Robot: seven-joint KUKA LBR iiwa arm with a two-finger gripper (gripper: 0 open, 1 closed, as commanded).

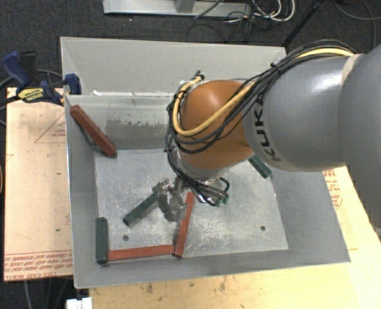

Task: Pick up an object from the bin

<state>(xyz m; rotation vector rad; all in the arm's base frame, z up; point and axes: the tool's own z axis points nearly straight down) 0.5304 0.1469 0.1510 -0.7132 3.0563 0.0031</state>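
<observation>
The slim dark green plastic bar [139,212] lies flat near the middle of the grey metal bin [242,237], its long axis running from about 8 o'clock to 2 o'clock. Its upper end meets the gripper [170,203], which is low over the floor there, so the rest of the bar stretches away from the gripper toward 8 o'clock. Whether the gripper is wide or narrow I cannot tell, as the orange wrist cover [210,124] hangs above it. Just beside the gripper at 3 o'clock a thin red slat [183,227] runs nearly 12 to 6. Its lower end touches a second red slat [142,254] lying across the floor toward 9 o'clock. A stubby dark green block [101,240] stands at that slat's far end. I judge any grasp must separate the bar from the red slat. Open floor lies toward 10 o'clock, and the walls are well apart.
</observation>
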